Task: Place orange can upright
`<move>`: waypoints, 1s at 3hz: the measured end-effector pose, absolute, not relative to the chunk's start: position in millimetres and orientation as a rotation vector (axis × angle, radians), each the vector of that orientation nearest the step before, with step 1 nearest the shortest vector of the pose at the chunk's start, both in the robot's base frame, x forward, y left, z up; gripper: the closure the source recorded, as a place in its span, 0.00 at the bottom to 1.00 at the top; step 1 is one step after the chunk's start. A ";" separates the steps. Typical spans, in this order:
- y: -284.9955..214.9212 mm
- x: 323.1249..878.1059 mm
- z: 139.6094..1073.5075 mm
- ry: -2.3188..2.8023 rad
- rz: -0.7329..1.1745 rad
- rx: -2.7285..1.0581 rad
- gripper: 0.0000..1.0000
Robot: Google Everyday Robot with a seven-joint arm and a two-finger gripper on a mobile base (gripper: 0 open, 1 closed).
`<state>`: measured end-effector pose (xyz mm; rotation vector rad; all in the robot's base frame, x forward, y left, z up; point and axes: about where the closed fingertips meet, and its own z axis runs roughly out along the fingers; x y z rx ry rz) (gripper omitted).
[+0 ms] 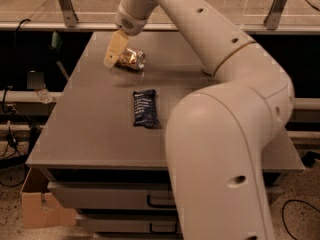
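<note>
The orange can (132, 59) lies on its side at the back left of the grey table (85, 129), its silver top pointing right. My gripper (113, 51) hangs from the big white arm (220, 109) and is low at the can's left end, touching it or nearly so. The can is not lifted.
A dark blue snack wrapper (145, 108) lies flat mid-table, in front of the can. The arm covers the right half of the table, and the white and green can is hidden behind it. Drawers (115, 200) sit under the table. A cardboard box (37, 206) stands on the floor at left.
</note>
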<state>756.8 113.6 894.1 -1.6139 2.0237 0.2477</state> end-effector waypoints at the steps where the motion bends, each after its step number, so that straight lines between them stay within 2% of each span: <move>1: 125.5 761.7 866.3 2.145 0.292 -1.588 0.00; 2: 127.8 762.7 848.4 2.249 0.308 -1.561 0.10; 3: 134.7 763.2 838.7 2.306 0.316 -1.543 0.28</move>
